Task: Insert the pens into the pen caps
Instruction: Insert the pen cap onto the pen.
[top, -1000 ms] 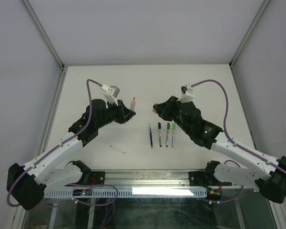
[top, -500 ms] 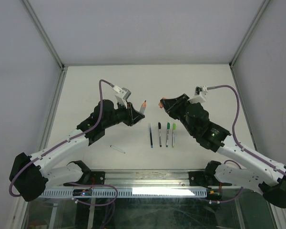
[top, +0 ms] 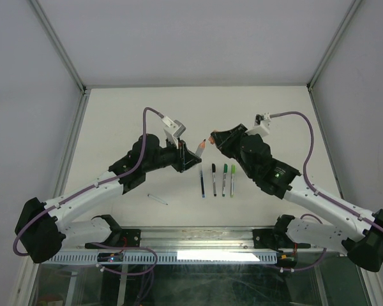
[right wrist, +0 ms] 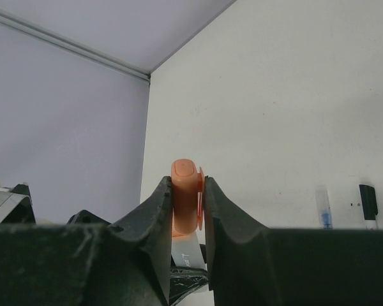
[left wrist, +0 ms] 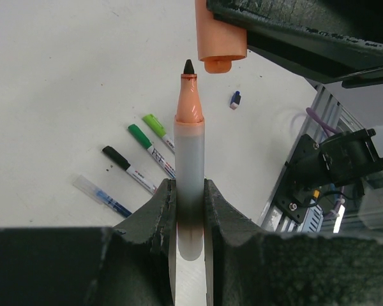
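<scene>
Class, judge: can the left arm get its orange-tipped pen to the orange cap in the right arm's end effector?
Likely yes: the cap hangs just beyond the tip of the pen, slightly to one side, with nothing between them.

Orange-tipped pen just below orange cap

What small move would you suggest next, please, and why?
Probably nudge the orange cap, held by the right gripper, sideways until its mouth lines up with the pen. In the left wrist view the pen in the left gripper points just beside the cap, not yet inside.
</scene>
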Controlling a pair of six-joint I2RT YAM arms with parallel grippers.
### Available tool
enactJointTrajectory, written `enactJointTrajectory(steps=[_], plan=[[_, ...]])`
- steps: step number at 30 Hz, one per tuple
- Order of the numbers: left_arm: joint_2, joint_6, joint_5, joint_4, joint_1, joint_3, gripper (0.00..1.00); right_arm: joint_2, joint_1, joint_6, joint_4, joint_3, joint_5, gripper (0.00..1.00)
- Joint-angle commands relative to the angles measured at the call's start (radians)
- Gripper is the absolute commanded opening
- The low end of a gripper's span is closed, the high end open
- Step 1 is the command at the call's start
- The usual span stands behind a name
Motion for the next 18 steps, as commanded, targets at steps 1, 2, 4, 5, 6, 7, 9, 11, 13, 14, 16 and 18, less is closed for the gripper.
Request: enactJointTrajectory(steps=[1,2,4,5,6,7,9,11,13,14,16,18], plan=[[-0.003,0.039,0.037,0.066,-0.018,0.046,0.00,0.003,0.001,-0.043,0.054,0.058,0.038,0.00],[-0.005,0.042,0.042,0.065,-0.018,0.046,0.00,0.001,0.001,-0.076,0.058,0.060,0.040,0.00],[-0.014,0.043,0.056,0.062,-0.017,0.051,0.00,-0.014,0.001,-0.189,0.091,0.051,0.045,0.00],[-0.023,0.035,0.063,0.061,-0.017,0.055,0.00,-0.030,0.001,-0.262,0.137,0.037,0.038,0.00],[-0.036,0.025,0.068,0.060,-0.018,0.062,0.00,-0.053,0.000,-0.342,0.201,0.015,0.016,0.00],[-0.049,0.013,0.075,0.060,-0.017,0.068,0.00,-0.078,-0.001,-0.417,0.270,-0.010,-0.020,0.00],[-0.076,-0.011,0.101,0.063,-0.017,0.087,0.00,-0.122,-0.005,-0.532,0.323,-0.026,-0.094,0.00],[-0.103,-0.031,0.125,0.076,-0.018,0.102,0.00,-0.149,-0.017,-0.591,0.303,-0.005,-0.148,0.00],[-0.128,-0.050,0.143,0.088,-0.017,0.116,0.00,-0.164,-0.055,-0.612,0.278,0.024,-0.239,0.00],[-0.138,-0.058,0.150,0.090,-0.017,0.125,0.00,-0.166,-0.091,-0.613,0.277,0.037,-0.296,0.00],[-0.154,-0.068,0.161,0.091,-0.018,0.147,0.00,-0.141,-0.194,-0.593,0.279,0.071,-0.460,0.00],[-0.164,-0.076,0.166,0.092,-0.018,0.171,0.00,-0.091,-0.338,-0.539,0.306,0.113,-0.703,0.00]])
